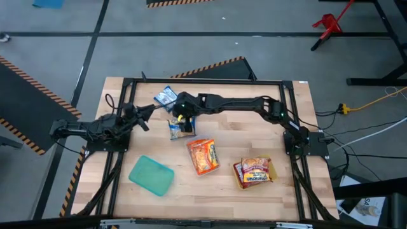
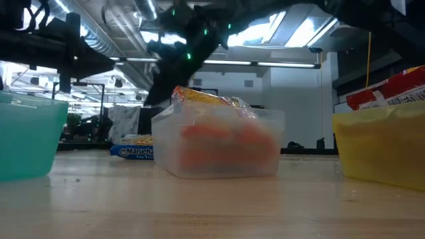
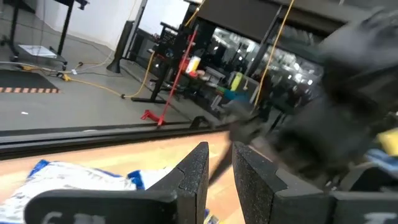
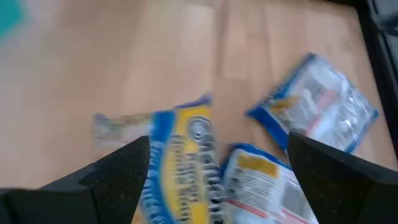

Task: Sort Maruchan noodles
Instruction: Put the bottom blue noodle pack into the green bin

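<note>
The Maruchan noodles show in three colours. One blue-white packet [image 1: 165,97] lies flat near the table's far edge. Two more blue packets [image 1: 180,129] [image 4: 186,162] lie overlapping just nearer. Orange packets [image 1: 202,156] fill the clear tray [image 2: 219,143]. Red packets [image 1: 254,172] sit in the yellow tray [image 2: 382,146]. My right gripper [image 1: 183,119] [image 4: 217,174] hangs open over the overlapping blue packets, one finger on each side of them. My left gripper [image 1: 145,121] [image 3: 221,165] waits at the table's left, its fingers a narrow gap apart, near the far blue-white packet [image 3: 81,177].
A teal tray [image 1: 151,175] [image 2: 26,136] stands near the table's near-left corner with nothing in it. The clear tray sits at the middle and the yellow tray to its right. A black frame [image 1: 203,81] runs round the table's edges. The right arm [image 1: 241,102] spans the far half.
</note>
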Action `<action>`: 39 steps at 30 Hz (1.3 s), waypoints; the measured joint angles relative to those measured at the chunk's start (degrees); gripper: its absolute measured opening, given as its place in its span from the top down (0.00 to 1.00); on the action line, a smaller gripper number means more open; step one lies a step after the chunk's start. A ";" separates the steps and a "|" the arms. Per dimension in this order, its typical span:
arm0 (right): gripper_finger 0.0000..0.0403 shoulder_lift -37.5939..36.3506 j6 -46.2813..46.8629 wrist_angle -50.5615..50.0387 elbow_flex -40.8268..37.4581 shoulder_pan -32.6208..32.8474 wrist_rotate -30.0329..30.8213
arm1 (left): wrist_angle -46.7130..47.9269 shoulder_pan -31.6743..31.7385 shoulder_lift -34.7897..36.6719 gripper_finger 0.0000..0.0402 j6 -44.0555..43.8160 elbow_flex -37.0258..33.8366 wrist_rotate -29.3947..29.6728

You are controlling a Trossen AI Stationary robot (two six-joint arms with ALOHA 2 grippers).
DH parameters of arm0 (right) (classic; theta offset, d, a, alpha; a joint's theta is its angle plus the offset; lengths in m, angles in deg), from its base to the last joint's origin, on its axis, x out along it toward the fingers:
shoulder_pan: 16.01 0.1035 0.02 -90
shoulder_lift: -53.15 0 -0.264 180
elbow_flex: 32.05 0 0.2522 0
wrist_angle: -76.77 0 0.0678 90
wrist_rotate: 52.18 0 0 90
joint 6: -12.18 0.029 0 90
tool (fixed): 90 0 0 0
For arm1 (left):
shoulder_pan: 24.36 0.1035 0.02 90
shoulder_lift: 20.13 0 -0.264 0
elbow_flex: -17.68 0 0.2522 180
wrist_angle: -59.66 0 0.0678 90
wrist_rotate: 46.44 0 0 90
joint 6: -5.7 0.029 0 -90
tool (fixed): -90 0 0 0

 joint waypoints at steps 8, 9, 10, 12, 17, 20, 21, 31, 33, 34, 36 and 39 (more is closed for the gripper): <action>0.11 0.56 1.09 -3.04 0.06 -2.59 -1.01 | -8.98 -0.01 0.02 0.83 0.02 -0.02 -2.84; 0.11 0.56 1.31 -2.31 0.06 -2.80 -1.74 | -10.01 0.00 0.02 0.83 0.08 -0.02 -2.86; 0.11 0.56 1.87 -1.34 0.08 -2.81 -2.50 | -11.01 0.00 0.02 0.83 0.23 -0.02 -3.15; 0.11 1.36 3.39 1.05 0.24 -2.72 -2.88 | -13.39 0.00 0.02 0.83 0.24 -0.02 -3.88; 0.11 4.65 4.24 4.32 0.06 -1.94 -1.41 | -17.91 0.00 0.02 0.83 0.49 -0.02 -4.68; 0.11 5.81 4.72 6.14 0.15 -1.89 0.23 | -18.37 0.00 0.02 0.83 0.49 0.00 -4.37; 0.11 6.24 5.35 6.45 0.15 -1.89 0.32 | -18.45 0.00 0.02 0.83 0.50 0.00 -4.37; 0.12 9.62 8.00 8.35 0.13 -1.93 -2.73 | -18.53 -0.01 0.01 0.83 0.49 0.00 -3.94; 0.15 9.51 7.97 6.81 0.15 -1.93 -2.76 | -18.46 0.00 0.02 0.83 0.46 0.00 -4.00; 0.18 9.48 7.96 6.47 0.15 -1.93 -2.78 | -18.22 0.00 0.02 0.83 0.48 0.00 -4.01; 0.25 9.48 7.96 6.01 0.16 -1.93 -3.22 | -17.98 0.00 0.02 0.83 0.46 0.00 -4.02; 0.38 9.48 8.42 5.39 0.17 -1.93 -4.54 | -17.46 0.00 0.02 0.83 0.44 0.00 -3.95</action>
